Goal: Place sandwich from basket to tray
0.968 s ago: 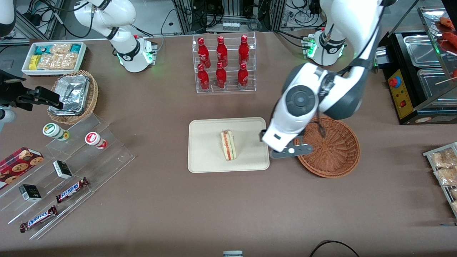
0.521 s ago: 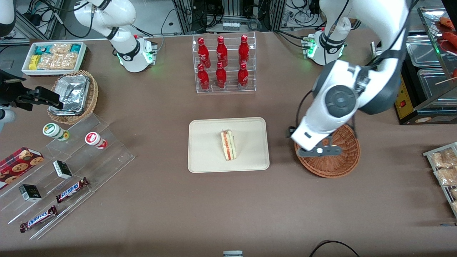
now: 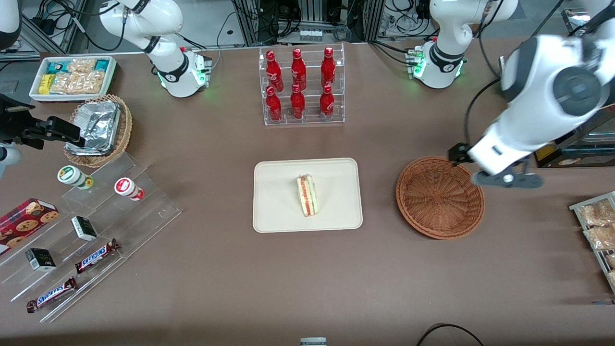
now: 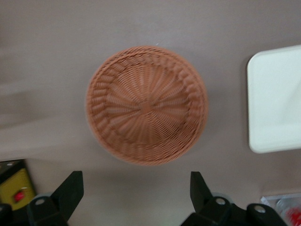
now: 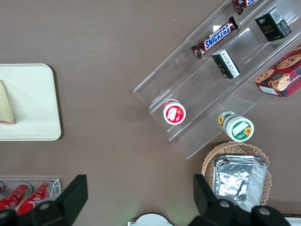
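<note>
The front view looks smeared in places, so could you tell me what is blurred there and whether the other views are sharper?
In the front view only the working arm and its gripper, open beside the basket, are motion-smeared; the sandwich on the tray is crisp. The left wrist view is slightly soft, the basket weave blurring. The right wrist view is sharp.

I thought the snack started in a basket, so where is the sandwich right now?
The sandwich lies near the middle of the tray, apart from the empty basket. The open end effector hangs above the basket's rim.
</note>
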`<state>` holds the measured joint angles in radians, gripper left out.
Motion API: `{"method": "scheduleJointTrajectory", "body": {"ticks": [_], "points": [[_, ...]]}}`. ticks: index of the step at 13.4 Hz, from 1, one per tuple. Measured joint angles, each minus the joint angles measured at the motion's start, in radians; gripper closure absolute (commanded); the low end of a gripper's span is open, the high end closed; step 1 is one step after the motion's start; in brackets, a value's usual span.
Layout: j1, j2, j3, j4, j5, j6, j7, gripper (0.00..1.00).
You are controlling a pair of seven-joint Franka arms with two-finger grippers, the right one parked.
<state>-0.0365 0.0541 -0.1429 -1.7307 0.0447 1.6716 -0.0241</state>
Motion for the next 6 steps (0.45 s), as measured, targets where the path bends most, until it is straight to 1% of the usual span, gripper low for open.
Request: {"method": "scheduleJointTrajectory", "body": {"ticks": [2, 6], "points": [[0.037, -0.038, 0.010, 0.024, 0.000, -0.075, 0.099, 0.00], [0.042, -0.071, 0.037, 0.077, 0.002, -0.135, 0.130, 0.00]]}}
